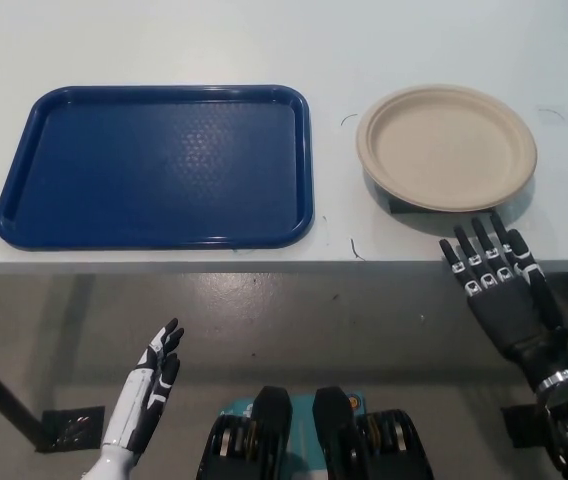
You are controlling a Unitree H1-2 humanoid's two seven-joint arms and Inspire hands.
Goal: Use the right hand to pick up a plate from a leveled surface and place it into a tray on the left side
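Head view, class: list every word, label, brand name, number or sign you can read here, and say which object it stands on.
None: no readable text appears anywhere.
Blue tray: only a fine moulded texture, no lettering.
Beige plate: plain, no print.
White table: a few thin dark marks near the plate, not letters.
Right robot hand and left robot hand: white patches, no legible markings.

Paper plate [446,146]: round, beige, shallow with raised rim, empty, right way up. Sits on small dark support, lifted slightly off white table; dark edge and shadow visible under its 6 o'clock side. Lies at 3 o'clock from tray, apart from it.

Tray [24,200]: dark blue plastic, rectangular, rounded corners, raised lip, textured floor, empty. Lies flat on table, long side parallel to near table edge.
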